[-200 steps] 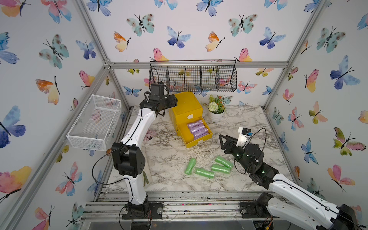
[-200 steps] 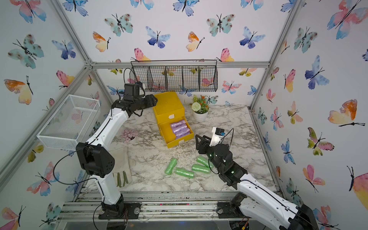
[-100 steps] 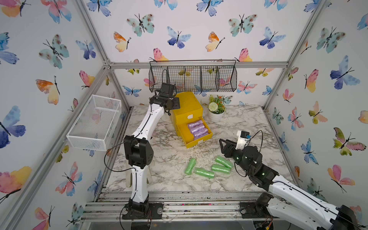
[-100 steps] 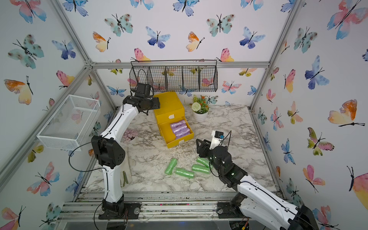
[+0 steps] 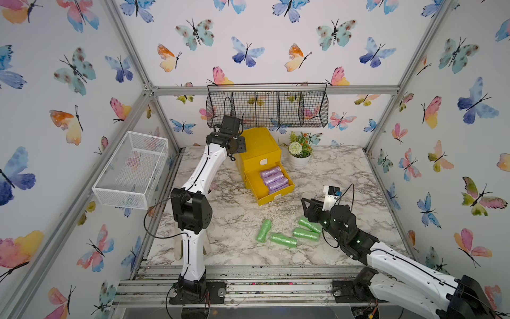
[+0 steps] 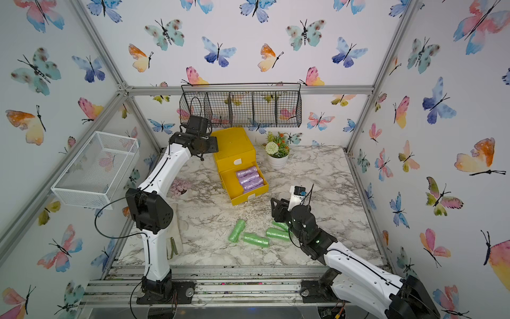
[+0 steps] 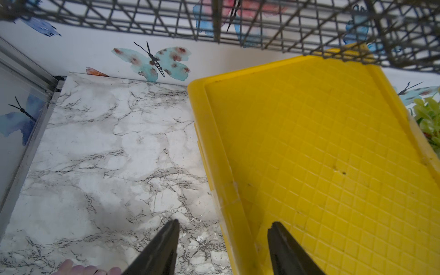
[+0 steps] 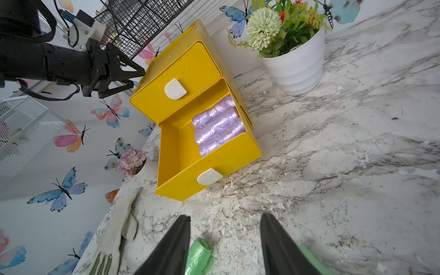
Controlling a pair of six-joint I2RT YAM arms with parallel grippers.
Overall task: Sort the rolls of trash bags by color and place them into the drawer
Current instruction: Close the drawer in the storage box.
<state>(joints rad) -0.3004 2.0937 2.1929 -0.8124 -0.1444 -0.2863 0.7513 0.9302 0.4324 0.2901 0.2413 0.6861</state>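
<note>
right gripper [image 8: 225, 216]: jaws parted about halfway, empty, hanging well above the green rolls [image 5: 283, 239], touching none. Its wrist view gets only 1 green roll end-on between the fingers plus a green sliver beside 1 finger. Both top views show all 4 lying on the marble table [image 5: 234, 215] near the front, well apart from the yellow chest [image 5: 258, 146]. The one nearest the left arm has its long axis roughly front-to-back. The other 3 lie more crosswise, tilted, 1 of them partly hidden under the right gripper. Purple rolls [image 8: 217, 126] sit in the pulled-out drawer [image 8: 176, 147] below the closed top one, side by side on the side nearer the potted plant [image 5: 299, 154], long axes parallel to the drawer front; 3 countable in the right wrist view. White tab handles [image 8: 175, 88] read clearly there and in both top views. left gripper [image 7: 223, 222]: jaws parted about halfway, empty, straddling the chest's top edge, 1 finger over the gridded yellow top, 1 over marble; contact can't be told
</note>
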